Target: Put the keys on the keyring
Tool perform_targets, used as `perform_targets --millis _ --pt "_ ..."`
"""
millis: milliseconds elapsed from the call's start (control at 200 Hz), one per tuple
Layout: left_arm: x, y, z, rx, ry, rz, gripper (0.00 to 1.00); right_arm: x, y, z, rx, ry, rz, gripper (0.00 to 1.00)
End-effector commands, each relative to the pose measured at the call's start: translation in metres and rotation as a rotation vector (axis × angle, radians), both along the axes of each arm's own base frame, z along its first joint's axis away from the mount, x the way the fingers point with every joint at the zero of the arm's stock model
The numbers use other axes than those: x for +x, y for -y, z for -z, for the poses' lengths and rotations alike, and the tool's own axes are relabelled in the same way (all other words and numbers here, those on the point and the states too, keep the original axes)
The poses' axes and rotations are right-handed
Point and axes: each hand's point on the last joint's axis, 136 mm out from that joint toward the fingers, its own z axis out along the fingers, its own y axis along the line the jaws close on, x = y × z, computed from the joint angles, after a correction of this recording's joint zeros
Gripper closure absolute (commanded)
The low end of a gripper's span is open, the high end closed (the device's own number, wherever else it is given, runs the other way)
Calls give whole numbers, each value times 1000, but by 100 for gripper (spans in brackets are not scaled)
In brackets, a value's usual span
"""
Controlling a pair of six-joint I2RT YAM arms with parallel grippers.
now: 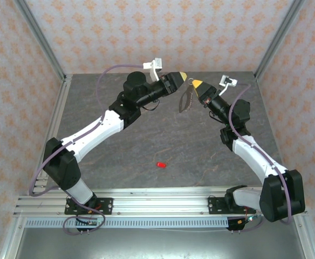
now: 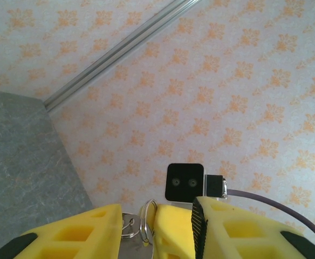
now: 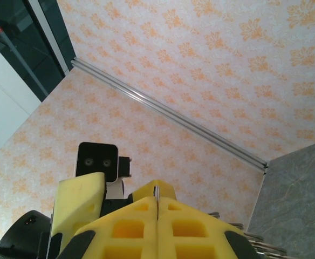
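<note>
Keyring (image 1: 185,101) is up in the air and the keys (image 1: 161,164) are up there with it. Widest first: the grey table (image 1: 125,156) lies under two arms reaching toward the back wall (image 1: 157,32), the left arm (image 1: 93,129) and the right arm (image 1: 254,156) meeting nose to nose above the far middle. The right gripper (image 1: 196,83) has its yellow fingers pressed flat together, with a thin sliver of metal pinched in the seam on the right wrist view, and the keyring dangles just below it. The left gripper (image 1: 182,76) stands with its fingers spread and no firm hold on anything that shows. On the left wrist view, the ring's wire and the other gripper's tip sit inside its gap. Down on the table, well apart from both grippers, rests one tiny red piece near the front rail (image 1: 157,197). This looks like the ring-handling step, with a bunch already hanging from the ring. Next, the left gripper likely has to close and pinch the ring, and that will be fussy with something so small.
</note>
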Motion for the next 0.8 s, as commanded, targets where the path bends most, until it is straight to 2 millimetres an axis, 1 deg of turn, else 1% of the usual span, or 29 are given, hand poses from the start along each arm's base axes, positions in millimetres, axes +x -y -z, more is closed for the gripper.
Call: perform_targets --millis 0,425,791 --pt "-1 5 -17 -37 46 3 60 -9 0 -19 26 77 -5 100" --pt "-4 21 -14 -35 44 40 68 -9 -1 -19 26 76 -8 100" --pt "-4 24 -17 -38 50 39 78 -8 -2 -15 20 69 -10 100"
